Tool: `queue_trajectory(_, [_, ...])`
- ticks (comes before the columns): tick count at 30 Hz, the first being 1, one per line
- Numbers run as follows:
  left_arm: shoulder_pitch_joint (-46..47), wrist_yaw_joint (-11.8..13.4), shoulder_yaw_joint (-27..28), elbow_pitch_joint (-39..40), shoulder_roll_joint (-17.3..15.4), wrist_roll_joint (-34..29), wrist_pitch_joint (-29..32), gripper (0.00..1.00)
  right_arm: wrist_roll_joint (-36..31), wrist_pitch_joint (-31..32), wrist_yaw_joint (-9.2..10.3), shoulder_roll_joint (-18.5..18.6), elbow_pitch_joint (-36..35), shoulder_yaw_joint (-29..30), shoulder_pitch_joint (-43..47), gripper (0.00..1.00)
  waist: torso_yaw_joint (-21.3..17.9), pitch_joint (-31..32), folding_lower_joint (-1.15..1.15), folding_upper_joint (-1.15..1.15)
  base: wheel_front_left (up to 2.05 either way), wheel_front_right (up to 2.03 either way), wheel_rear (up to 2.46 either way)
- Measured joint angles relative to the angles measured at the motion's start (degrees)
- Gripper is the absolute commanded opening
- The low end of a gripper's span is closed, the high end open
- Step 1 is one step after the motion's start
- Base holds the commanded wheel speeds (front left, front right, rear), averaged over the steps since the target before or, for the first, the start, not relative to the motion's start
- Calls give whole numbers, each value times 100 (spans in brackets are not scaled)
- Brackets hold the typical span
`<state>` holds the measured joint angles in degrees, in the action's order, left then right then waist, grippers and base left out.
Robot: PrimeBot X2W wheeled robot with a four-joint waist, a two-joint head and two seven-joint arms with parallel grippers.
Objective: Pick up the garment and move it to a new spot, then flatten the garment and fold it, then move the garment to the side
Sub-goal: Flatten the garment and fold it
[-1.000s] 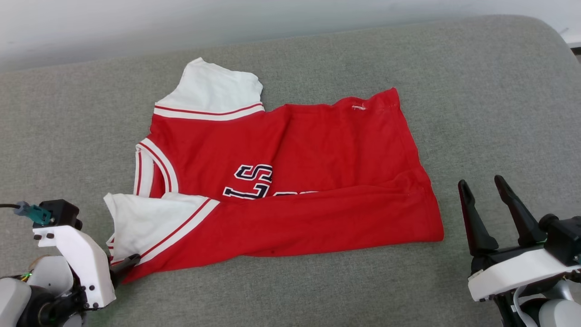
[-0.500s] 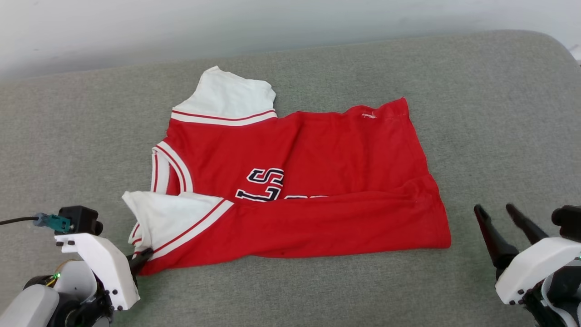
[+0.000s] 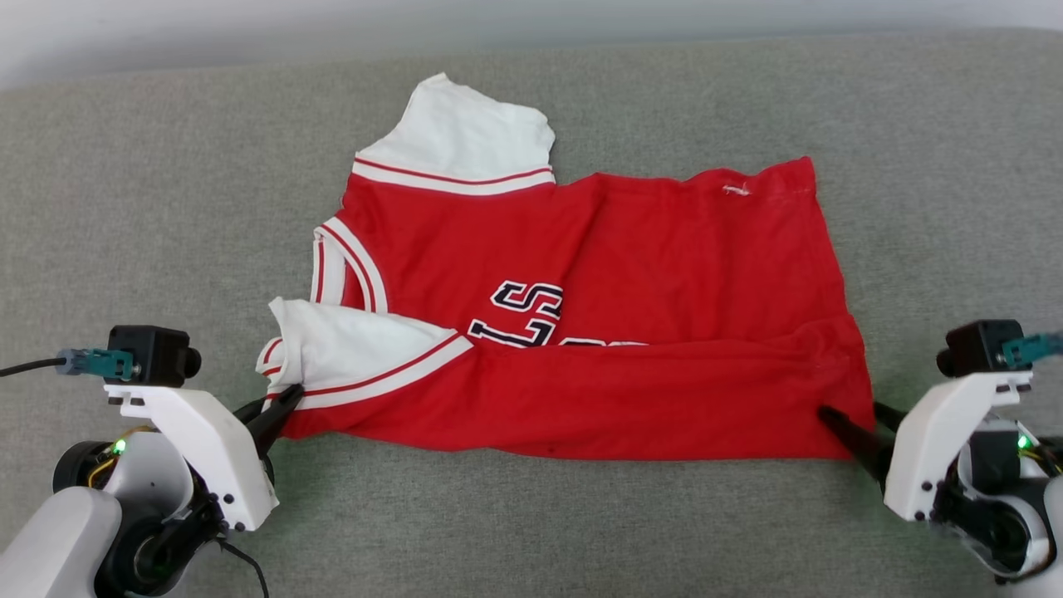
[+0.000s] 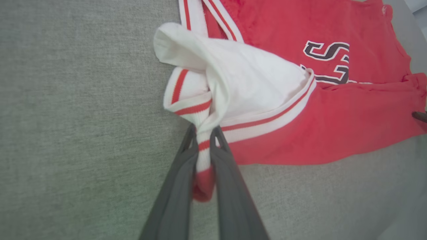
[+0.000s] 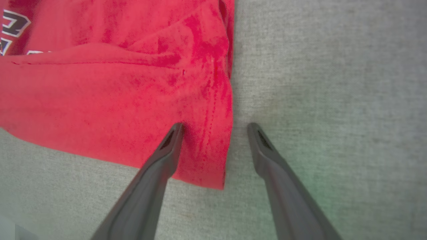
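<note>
Lower left, the left gripper [image 3: 286, 397] has its jaws pinched on the striped sleeve corner of the garment [image 3: 623, 266], which lies partly folded mid-frame on the grey fabric surface [image 3: 124, 208], while lower right the right gripper [image 3: 849, 413] holds its jaws wide astride the red hem corner.

The garment [image 3: 631, 274] is soft matt knit cloth, red body and white sleeves, no sheen. Its striped trim [image 4: 267, 118] looks ribbed and thicker. The letters [image 3: 527, 299] sit flatter and smoother than the knit. The hem [image 5: 217, 100] shows a stitch line. The grey surface [image 3: 124, 208] underneath is coarse woven cloth, matt and heathered. The fingers [image 5: 156, 170] of the right hand [image 5: 215, 128] and the left hand [image 4: 203, 133] are dark, smooth, matt, plastic-looking. The wrist shells [image 3: 199, 432] are white smooth plastic with a slight sheen.
</note>
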<state>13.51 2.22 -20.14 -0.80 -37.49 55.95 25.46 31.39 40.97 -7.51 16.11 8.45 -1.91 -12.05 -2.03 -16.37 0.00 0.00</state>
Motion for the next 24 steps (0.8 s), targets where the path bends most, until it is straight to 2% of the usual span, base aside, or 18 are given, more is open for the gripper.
queue_trajectory(4, [0,36,-20,78,30,-26,-20,0,89,45,1,40,289,-191,-292,100,72,-134,0,0,0,0,0])
queue_trajectory(5, [-1,37,-32,73,41,-22,-16,0,114,42,1,62,360,-250,-333,54,87,-151,0,0,0,0,0])
queue_trajectory(6, [-4,38,-46,71,48,-18,-10,0,169,41,2,88,419,-304,-375,24,100,-162,0,0,0,0,0])
queue_trajectory(7, [-7,38,-52,68,56,-8,-9,0,245,25,5,108,465,-345,-411,0,109,-170,0,0,0,0,0])
queue_trajectory(16, [-112,64,-42,-31,93,36,-75,0,536,-224,10,311,628,-817,-505,0,86,67,0,0,0,0,0])
queue_trajectory(24, [-354,64,-103,-136,154,130,-91,0,655,-424,2,478,490,-1181,-341,0,59,608,0,0,0,0,0])
